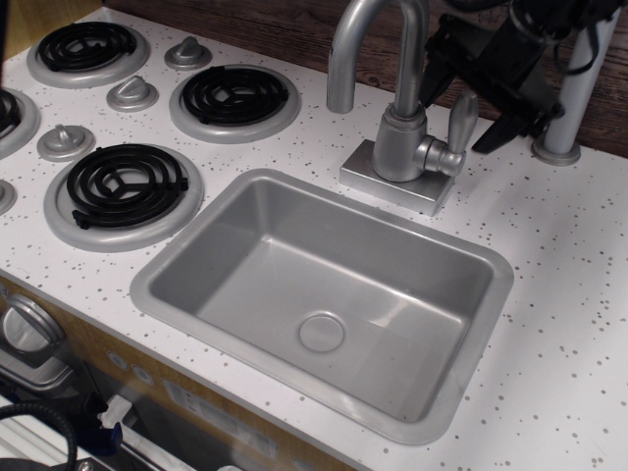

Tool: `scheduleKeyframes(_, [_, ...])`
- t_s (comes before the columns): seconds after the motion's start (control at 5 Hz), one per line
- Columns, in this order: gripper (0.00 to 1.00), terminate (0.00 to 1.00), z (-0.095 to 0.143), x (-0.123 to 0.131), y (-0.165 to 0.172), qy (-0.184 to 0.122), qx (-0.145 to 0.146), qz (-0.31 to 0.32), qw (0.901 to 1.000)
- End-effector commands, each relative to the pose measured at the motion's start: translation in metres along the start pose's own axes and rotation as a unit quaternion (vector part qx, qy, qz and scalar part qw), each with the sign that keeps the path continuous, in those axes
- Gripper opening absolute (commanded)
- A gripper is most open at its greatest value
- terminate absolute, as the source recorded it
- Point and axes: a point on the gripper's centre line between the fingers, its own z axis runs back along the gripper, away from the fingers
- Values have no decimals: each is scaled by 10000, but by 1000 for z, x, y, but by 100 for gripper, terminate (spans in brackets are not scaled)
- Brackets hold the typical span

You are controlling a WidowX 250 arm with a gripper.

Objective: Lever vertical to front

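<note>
Gripper (469, 90) position: raised behind and to the right of the faucet, at the upper right of the view, clear of the counter. Its black fingers (502, 132) spread apart in a wide stance and hold nothing. One finger tip points down toward the counter beside the grey post (579, 83); the other lies behind the faucet column and is partly hidden, so its exact tip location cannot be told.

Lever (461, 120) position: mounted on a short side stub on the right of the faucet body (400, 147). The paddle stands close to upright, rounded tip at the top, with only a slight lean. It is near the gripper but apart from it; no contact is visible.

Faucet assembly: the gooseneck spout (355, 39) curves up and over toward the sink (324, 294). The square base plate (365, 175) sits on the speckled counter (569, 294) just behind the sink rim. Stove burners (123, 184) and cone knobs (132, 93) lie well apart to the left and play no part.

Step in hand: judged from the upright paddle, the lever is not yet turned to the front. The gripper is in an approach or repositioning stance, not an engaged one.

Next move, as a judgement:
- Bring the fingers down around or behind the paddle tip.
- Make contact high on the paddle, where leverage is greatest.
- Sweep toward the sink, following the arc about the stub.

Risk: the spout column is close by and could foul the hidden finger.
</note>
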Motion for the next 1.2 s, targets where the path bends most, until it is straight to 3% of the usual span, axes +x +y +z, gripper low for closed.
scheduleKeyframes(0.0, [100,0,13,20,9,-232,-88,-135,9996])
scheduleKeyframes(0.2, [100,0,9,26,9,-277,-110,-203,9994])
scheduleKeyframes(0.4, [0,0,6,27,9,-237,-92,-169,9995])
scheduleKeyframes(0.8, [0,0,3,12,10,243,-8,-14,9997])
scheduleKeyframes(1.0, [0,0,4,-4,8,811,-81,111,9966])
